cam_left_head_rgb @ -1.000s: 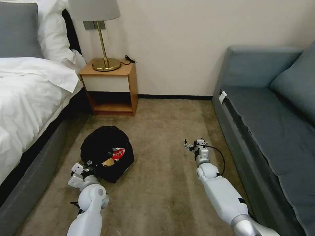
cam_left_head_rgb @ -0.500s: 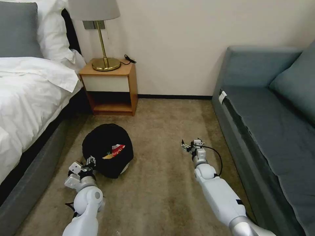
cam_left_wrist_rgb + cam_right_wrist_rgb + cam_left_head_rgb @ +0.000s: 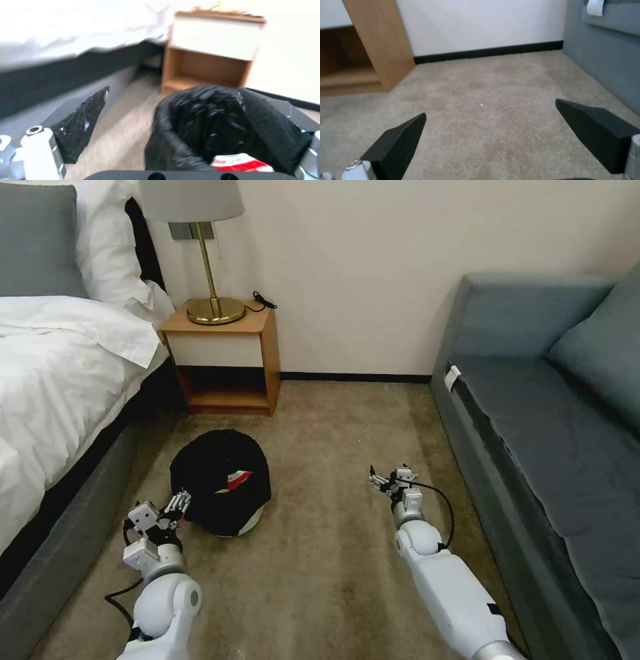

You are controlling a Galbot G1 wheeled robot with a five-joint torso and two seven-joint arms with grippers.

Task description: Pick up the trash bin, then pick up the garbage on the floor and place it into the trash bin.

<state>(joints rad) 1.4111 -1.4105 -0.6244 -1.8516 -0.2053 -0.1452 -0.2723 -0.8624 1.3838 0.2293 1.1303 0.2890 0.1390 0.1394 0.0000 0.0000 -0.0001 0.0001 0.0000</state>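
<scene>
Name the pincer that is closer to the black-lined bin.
The left pincer, open beside the black-bagged round white trash bin; the right pincer hangs open over bare carpet.

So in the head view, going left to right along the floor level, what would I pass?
Bed → left gripper → trash bin → right gripper → sofa.

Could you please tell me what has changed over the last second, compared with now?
The left gripper has let go of the bin and risen, fingers open. The bin now stands on the carpet, a little farther from the robot. The red-and-white container stays inside. The right gripper stays open above the carpet, barely shifted.
</scene>
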